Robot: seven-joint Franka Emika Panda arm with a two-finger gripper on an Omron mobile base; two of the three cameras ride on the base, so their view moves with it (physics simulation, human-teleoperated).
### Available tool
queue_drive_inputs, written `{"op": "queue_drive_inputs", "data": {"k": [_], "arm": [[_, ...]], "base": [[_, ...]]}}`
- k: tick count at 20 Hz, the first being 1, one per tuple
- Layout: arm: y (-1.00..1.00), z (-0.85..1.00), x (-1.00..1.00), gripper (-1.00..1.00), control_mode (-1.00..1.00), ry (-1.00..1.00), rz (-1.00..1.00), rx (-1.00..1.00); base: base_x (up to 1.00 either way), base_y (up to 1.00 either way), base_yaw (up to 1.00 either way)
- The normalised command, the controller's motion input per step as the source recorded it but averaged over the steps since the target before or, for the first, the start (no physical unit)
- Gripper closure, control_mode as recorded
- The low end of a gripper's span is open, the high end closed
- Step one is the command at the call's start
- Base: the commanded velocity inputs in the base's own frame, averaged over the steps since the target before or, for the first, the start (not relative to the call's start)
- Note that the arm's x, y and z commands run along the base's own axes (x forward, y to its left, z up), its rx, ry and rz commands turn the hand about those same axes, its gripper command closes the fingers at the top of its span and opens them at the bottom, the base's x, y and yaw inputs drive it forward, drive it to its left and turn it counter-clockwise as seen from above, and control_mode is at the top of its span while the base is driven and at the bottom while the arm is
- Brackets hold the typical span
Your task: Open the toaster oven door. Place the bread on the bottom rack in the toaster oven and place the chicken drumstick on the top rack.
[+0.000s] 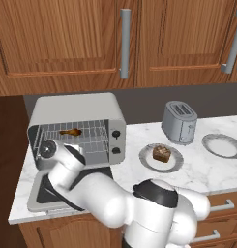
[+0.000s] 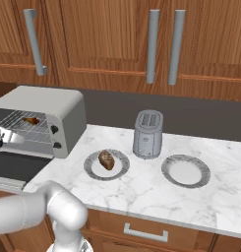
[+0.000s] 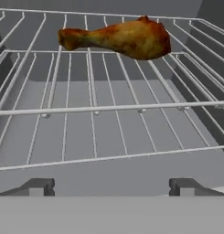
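A: Golden-brown chicken drumstick [image 3: 118, 37] lies on the top rack [image 3: 109, 109] of the toaster oven [image 1: 76, 128], toward the back. Door [image 1: 52, 193] is down flat. Gripper [image 3: 111, 187] sits at the oven mouth, fingertips [image 3: 38, 186] spread wide apart, nothing between them.

B: So the drumstick looks placed. Step in hand?

A: My judgement: back the hand out, then fetch the bread [image 1: 161, 154]. It sits on a plate [image 1: 175, 165] on the marble counter [image 1: 207, 174], between the oven and the pop-up toaster [image 1: 179, 122].

B: Advice for the retreat?

A: Pull straight out along the rack wires, level, so neither finger catches a wire or nudges the drumstick. Clear the lowered door before swinging right.

B: And the bread?

A: Come down from above and grip its sides. Enter the oven low, under the top rack, and set it on the bottom rack [image 3: 113, 157].

B: Containers?

A: Oven: drumstick on top, bottom rack bare. Near plate: bread. Second plate [image 1: 221, 145], far right: nothing on it.
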Motion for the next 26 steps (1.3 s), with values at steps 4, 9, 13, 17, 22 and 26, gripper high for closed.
{"op": "queue_drive_inputs", "data": {"k": [4, 9, 13, 17, 22, 26], "arm": [[0.00, 0.01, 0.42, -1.00, -1.00, -0.03, 0.00, 0.00], [-0.02, -0.04, 0.26, -1.00, -1.00, -0.02, 0.00, 0.00], [0.00, -0.10, 0.16, -1.00, -1.00, -0.02, 0.00, 0.00], [-0.01, -0.23, 0.21, -1.00, -1.00, 0.00, 0.00, 0.00], [-0.02, -0.13, 0.21, -1.00, -1.00, -0.02, 0.00, 0.00], [-0.06, -0.08, 0.13, -1.00, -1.00, -0.02, 0.00, 0.00]], "base": [[0.00, 0.00, 0.00], [0.00, 0.00, 0.00], [0.00, 0.00, 0.00], [0.00, 0.00, 0.00], [0.00, 0.00, 0.00], [0.00, 0.00, 0.00]]}}
